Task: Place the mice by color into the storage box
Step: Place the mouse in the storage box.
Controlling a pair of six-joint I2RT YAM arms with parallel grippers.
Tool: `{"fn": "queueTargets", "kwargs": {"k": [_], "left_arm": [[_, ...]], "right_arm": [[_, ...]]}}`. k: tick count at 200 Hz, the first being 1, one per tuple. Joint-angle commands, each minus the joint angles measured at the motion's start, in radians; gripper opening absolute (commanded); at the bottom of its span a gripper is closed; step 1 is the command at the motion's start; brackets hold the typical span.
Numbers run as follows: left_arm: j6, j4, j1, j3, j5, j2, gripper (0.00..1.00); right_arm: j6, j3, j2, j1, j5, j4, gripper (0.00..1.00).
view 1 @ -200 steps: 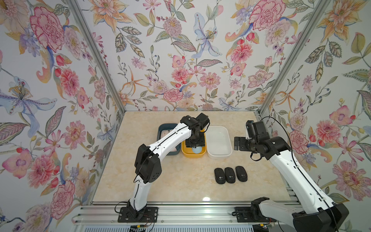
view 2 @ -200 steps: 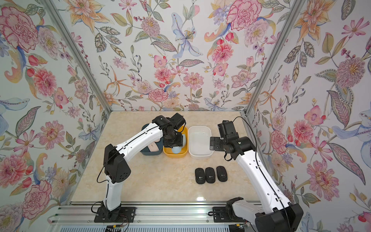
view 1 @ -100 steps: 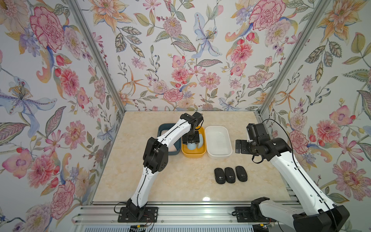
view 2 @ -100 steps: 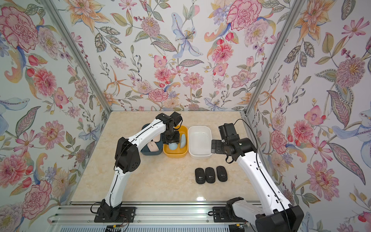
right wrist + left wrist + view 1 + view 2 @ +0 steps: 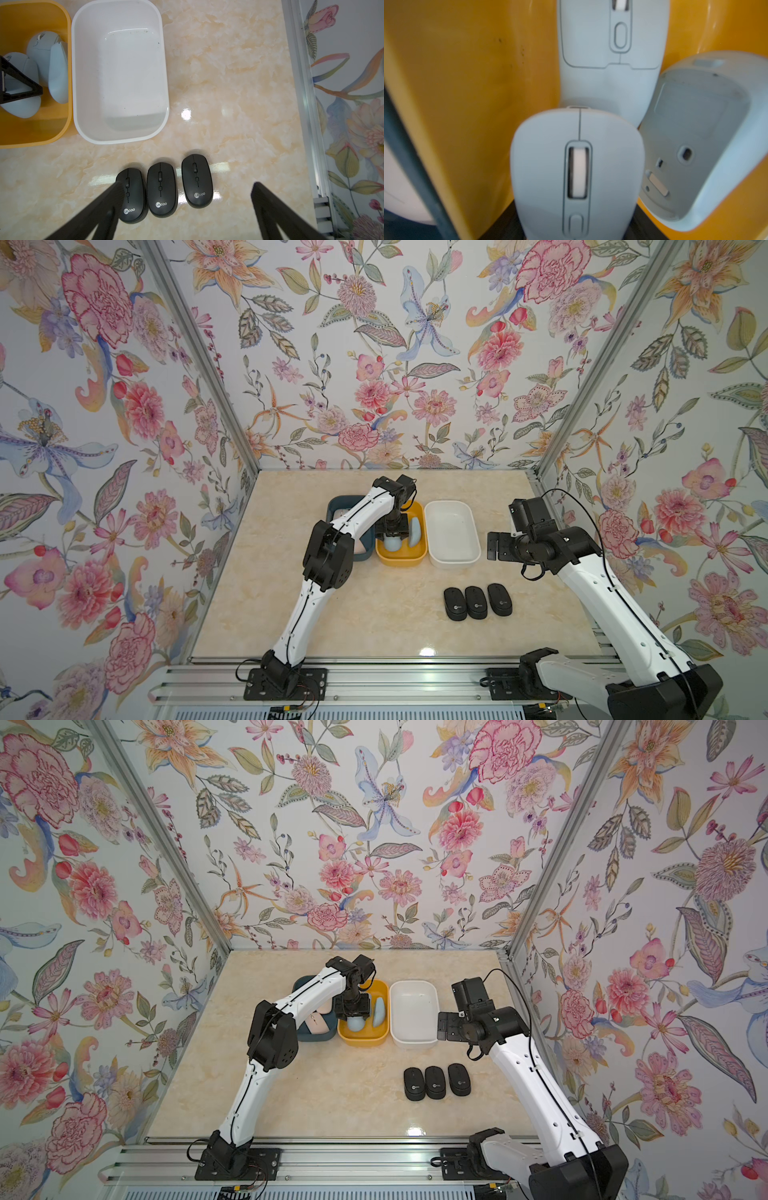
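Note:
My left gripper (image 5: 392,536) reaches down into the yellow bin (image 5: 401,562) and is shut on a light blue mouse (image 5: 577,172), with dark fingers on both of its sides. Two more light blue mice lie in that bin: one flat (image 5: 610,52), one on its edge with the underside showing (image 5: 699,135). Pink mice (image 5: 318,1021) lie in the dark blue bin (image 5: 336,506), partly hidden by my left arm. Three black mice (image 5: 132,195) (image 5: 162,190) (image 5: 197,180) sit in a row on the table. My right gripper (image 5: 188,186) hangs open high above them.
The white bin (image 5: 455,562) stands to the right of the yellow one with nothing in it. In both top views the right gripper (image 5: 496,545) is just right of it. Floral walls close in the table on three sides; a metal rail runs along the front.
The left arm's elbow has swung up and to the right. Its gripper has come down into the yellow bin with the blue mouse, shifting slightly left. The right arm has barely moved.

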Motion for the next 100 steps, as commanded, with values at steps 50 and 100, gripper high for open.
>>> {"fn": "queueTargets", "kwargs": {"k": [50, 100], "left_arm": [[0.020, -0.021, 0.011, 0.056, 0.000, 0.060, 0.67], [0.027, -0.019, 0.012, 0.057, -0.011, 0.042, 0.74]], "right_arm": [[0.070, -0.075, -0.055, -0.005, 0.020, -0.082, 0.98], [0.090, -0.097, -0.068, -0.004, 0.008, -0.088, 0.97]]}}
